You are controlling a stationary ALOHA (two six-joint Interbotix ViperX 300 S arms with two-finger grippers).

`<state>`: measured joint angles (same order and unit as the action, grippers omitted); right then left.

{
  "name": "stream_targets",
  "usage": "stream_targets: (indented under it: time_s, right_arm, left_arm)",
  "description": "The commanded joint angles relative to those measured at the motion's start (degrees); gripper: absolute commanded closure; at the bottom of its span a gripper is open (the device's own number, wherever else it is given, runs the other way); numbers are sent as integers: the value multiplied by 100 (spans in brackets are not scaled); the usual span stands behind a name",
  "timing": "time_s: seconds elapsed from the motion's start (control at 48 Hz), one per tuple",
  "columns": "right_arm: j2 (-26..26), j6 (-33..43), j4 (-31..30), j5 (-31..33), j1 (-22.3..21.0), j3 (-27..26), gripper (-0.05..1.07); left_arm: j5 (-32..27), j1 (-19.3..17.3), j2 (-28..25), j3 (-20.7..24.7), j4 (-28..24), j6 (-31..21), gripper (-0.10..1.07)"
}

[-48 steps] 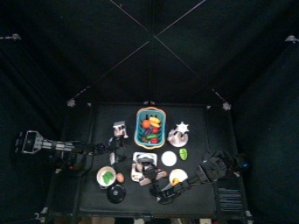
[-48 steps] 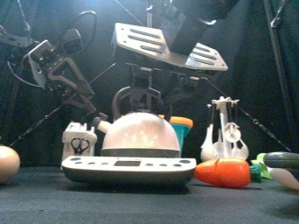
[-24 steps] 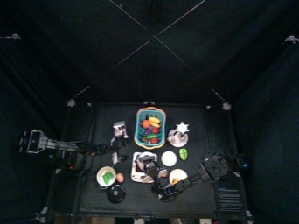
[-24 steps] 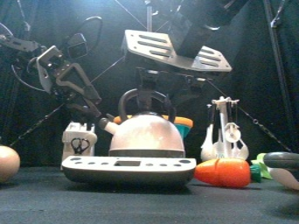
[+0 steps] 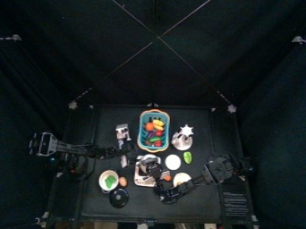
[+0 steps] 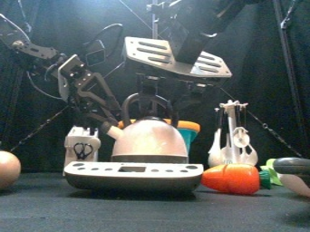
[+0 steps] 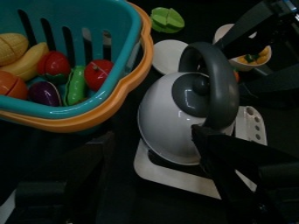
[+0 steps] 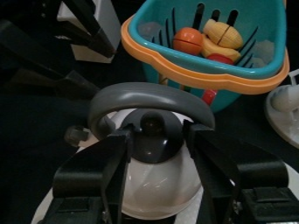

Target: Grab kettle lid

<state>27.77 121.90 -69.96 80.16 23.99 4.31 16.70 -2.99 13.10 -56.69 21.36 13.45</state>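
Observation:
The white kettle [image 6: 151, 140] with a black arched handle stands on its grey base [image 6: 133, 174]. Its lid [image 8: 152, 129] sits under the handle [image 8: 149, 96], closed on the kettle. My right gripper [image 8: 156, 136] hangs open over the kettle, both jaws on the near side of the handle, touching neither lid nor handle. From the front, the right gripper [image 6: 179, 58] has its plates spread above the handle. My left gripper [image 6: 87, 88] is left of the kettle, open and empty. Its wrist view shows the kettle [image 7: 176, 118] and lid [image 7: 184, 91] close ahead.
A teal and orange basket [image 7: 111, 105] of toy fruit stands just behind the kettle. A carrot [image 6: 233, 178], a rack of white utensils [image 6: 233, 136] and a green item [image 6: 291, 166] lie to the right. An egg [image 6: 6, 169] and a small white holder [image 6: 82, 145] are on the left.
My left gripper has swung in to the right, closer to the kettle. The right gripper stays open above the handle, shifted only slightly.

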Motion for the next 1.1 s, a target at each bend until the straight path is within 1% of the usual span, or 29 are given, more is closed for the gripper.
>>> stream_targets:
  time_s: [0.0,0.125,0.417,0.75,1.083]
  right_arm:
    - [-202,18,-18,-26,-53,-114,19]
    - [-193,9,-18,-35,-62,-114,19]
    - [-176,9,-18,-62,-141,-141,19]
    - [-79,9,-9,-105,-176,-202,19]
    - [26,0,70,-220,-229,-202,20]
  left_arm:
    - [53,9,-62,202,-18,18,-4]
    - [53,9,-114,229,-35,18,-4]
    - [53,264,-114,290,-35,18,-4]
    - [9,422,-105,290,-35,9,-4]
    - [0,466,-105,255,-35,0,-4]
